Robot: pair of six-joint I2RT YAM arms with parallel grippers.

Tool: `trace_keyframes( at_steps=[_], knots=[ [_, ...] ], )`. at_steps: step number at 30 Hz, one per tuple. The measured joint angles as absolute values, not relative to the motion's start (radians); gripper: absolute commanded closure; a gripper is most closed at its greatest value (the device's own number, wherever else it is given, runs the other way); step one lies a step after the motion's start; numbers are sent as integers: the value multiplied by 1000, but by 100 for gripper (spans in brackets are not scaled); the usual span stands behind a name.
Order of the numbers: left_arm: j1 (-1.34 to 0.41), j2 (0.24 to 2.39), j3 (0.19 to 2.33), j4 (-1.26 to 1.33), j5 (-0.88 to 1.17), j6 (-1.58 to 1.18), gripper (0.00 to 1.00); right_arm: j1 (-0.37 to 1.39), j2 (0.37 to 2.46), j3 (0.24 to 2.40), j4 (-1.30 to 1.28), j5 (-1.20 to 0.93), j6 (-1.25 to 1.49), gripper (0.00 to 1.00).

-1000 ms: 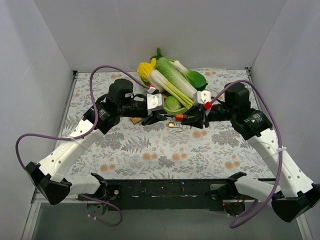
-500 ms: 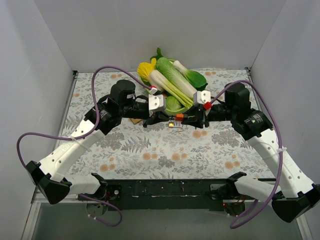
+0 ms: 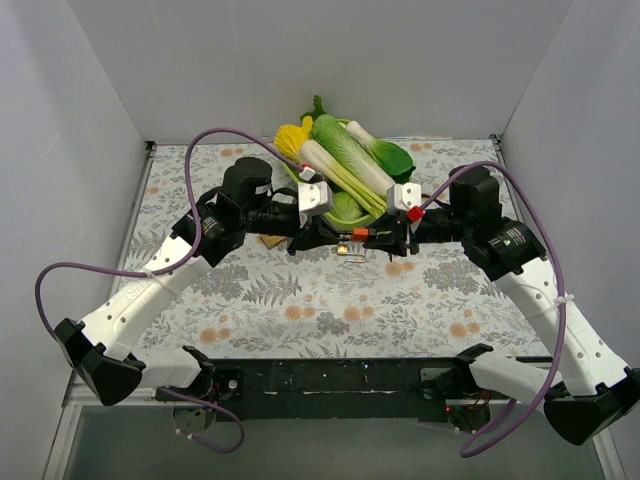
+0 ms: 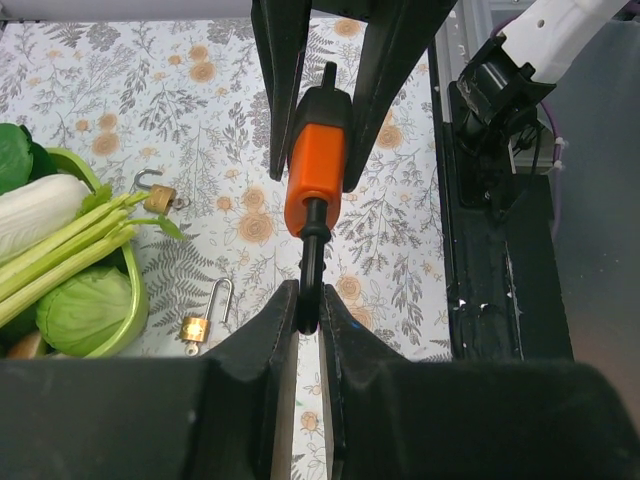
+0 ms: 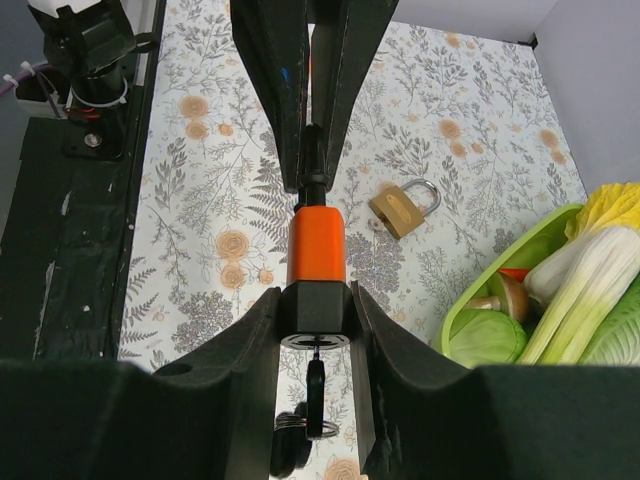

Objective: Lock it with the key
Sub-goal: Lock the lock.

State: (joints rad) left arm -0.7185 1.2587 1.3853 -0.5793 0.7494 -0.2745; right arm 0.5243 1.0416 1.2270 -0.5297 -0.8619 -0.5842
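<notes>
Orange padlock [image 3: 359, 232] bridged between both grippers, centre of frame.
Left gripper [image 4: 308, 300] has rolled slightly, pinching the black stem [image 4: 311, 255]; right gripper [image 5: 315, 312] clamps its base, so locking looks underway.

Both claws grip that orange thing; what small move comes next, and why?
Probably the right claw pushes the orange-bodied padlock onto the black shackle while the left claw braces it: the shackle looks drawn out, and a dark key hangs at the base.

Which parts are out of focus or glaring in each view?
Top external: sharp, evenly lit, no glare. Left wrist: the left tool is dark and blurred near the lens, the orange lock sharp. Right wrist: the right tool equally dark and soft, the brass padlock crisp.
</notes>
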Motion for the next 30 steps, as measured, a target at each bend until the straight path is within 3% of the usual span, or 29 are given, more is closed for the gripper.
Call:
trace_keyframes(
  at_steps=[30],
  knots=[
    [-709,1226,1303,-538,714,-269,100,539,1145,1239,-533,-889,-423,99]
  ],
)
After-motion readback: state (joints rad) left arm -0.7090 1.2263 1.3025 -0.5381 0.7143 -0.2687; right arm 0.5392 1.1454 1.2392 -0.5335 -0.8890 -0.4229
